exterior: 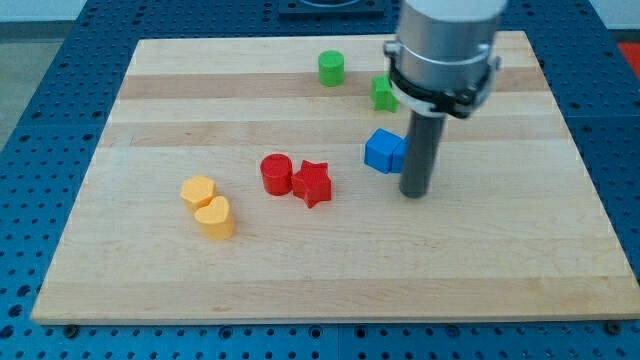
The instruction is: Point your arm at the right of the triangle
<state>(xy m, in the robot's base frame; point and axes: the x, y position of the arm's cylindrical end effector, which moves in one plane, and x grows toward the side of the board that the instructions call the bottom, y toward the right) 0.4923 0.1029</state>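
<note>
My tip (415, 192) sits on the pale wooden surface (300, 270), just right of the blue block (383, 150), touching or nearly so. No fingers on this rig, just a bare dark rod, so nothing to spread or pinch.

Task wants the right of the triangle, but no clear triangle shape visible. Blue block looks cube-ish, though shape is hard to tell; if that's the target, the tip is already on its right side.

Others well off toward view's left: red cylinder (276, 173) touching red star (312, 183), and a yellow heart and a yellow hexagon.
</note>
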